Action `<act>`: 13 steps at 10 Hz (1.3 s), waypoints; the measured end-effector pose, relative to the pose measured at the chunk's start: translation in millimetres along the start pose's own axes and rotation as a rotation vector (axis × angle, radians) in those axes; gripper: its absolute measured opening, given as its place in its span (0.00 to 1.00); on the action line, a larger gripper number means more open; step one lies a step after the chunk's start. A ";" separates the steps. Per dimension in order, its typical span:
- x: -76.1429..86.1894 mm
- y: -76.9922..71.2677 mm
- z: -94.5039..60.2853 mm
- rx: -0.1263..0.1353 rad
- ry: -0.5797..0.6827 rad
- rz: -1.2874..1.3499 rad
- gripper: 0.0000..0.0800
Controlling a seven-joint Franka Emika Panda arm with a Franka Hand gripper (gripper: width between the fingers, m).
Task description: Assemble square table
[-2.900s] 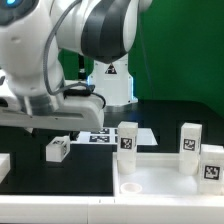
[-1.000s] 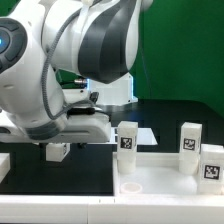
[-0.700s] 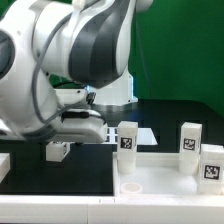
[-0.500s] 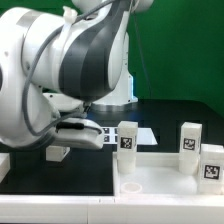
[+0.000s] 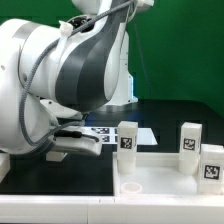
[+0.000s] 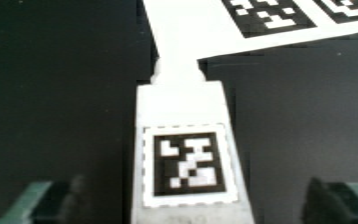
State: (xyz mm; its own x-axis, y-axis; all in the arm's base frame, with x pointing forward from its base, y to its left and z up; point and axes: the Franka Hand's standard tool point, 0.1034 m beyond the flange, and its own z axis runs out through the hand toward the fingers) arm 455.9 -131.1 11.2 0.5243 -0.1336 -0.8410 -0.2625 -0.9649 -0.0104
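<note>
The arm (image 5: pixel 70 90) has swung low over the black surface (image 5: pixel 60 170) in the last moments, so its bulk now hides most of the loose leg it was heading for, while the tabletop (image 5: pixel 160 175), with three legs standing upright on it, sits well off to the side of the tool, toward the exterior view's right. In the wrist view the tool (image 6: pixel 190 200) straddles the lying leg (image 6: pixel 190 150), a finger (image 6: pixel 48 200) on each side and a gap left at both. The jaws are still fully open and hold nothing yet, which I judge to be the start of a grasp.
</note>
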 end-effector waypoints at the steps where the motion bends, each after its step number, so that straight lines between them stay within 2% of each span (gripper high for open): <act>1: 0.0 0.6 0.0 0.001 0.000 0.001 0.49; 2: 0.0 1.1 0.0 0.002 0.000 0.001 0.49; 3: 0.0 1.5 -0.1 0.003 0.000 0.002 0.36; 4: 1.4 1.4 -4.2 0.000 0.025 0.000 0.36; 5: -6.4 -3.6 -16.2 0.001 0.038 -0.018 0.36; 6: -19.8 -11.5 -38.8 0.015 0.067 -0.034 0.36; 7: -29.6 -16.2 -67.3 0.043 0.153 -0.047 0.36; 8: -32.6 -13.3 -85.6 0.018 0.277 -0.073 0.36; 9: -34.4 -10.2 -80.0 -0.010 0.351 -0.072 0.36; 10: -32.9 -10.5 -79.5 -0.007 0.419 -0.069 0.36; 11: -29.7 -14.8 -88.4 -0.023 0.510 -0.077 0.36; 12: -30.4 -32.0 -97.7 -0.042 0.592 -0.105 0.36; 13: -37.8 -53.3 -112.9 -0.029 0.655 -0.131 0.36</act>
State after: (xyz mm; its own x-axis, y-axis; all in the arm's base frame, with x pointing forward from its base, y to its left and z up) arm 541.6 -100.2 104.6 0.9364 -0.1156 -0.3314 -0.1457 -0.9870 -0.0676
